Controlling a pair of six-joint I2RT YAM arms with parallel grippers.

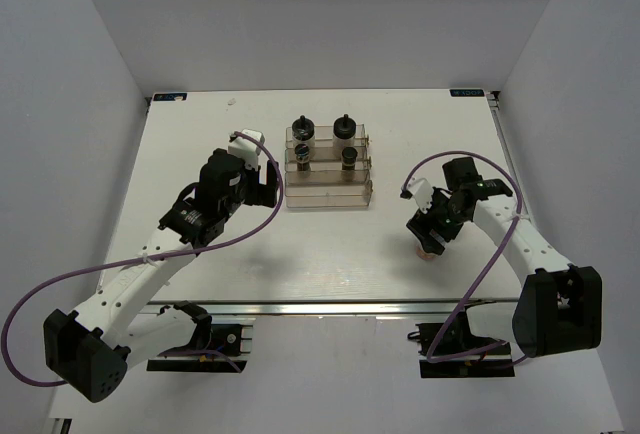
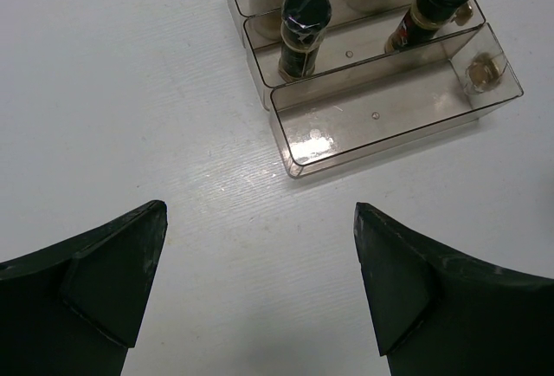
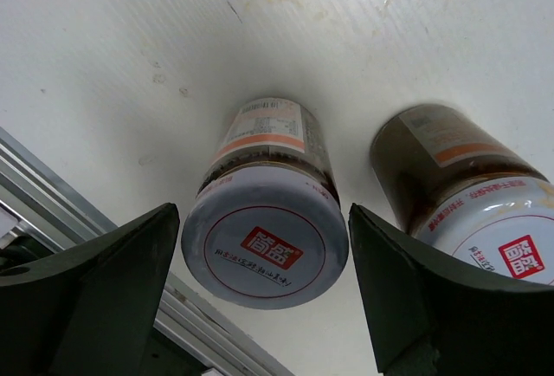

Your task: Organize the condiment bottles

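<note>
A clear stepped rack holds two pale bottles with black knob tops on the back step and two dark bottles with black caps on the middle step. The left wrist view shows the rack and the dark bottles. My left gripper is open and empty, left of the rack. My right gripper is open, its fingers either side of a brownish jar with a red-marked white lid. A second such jar stands beside it.
The rack's front step holds no bottle. A metal rail runs along the table's near edge, close to the right gripper. White walls enclose the table on three sides.
</note>
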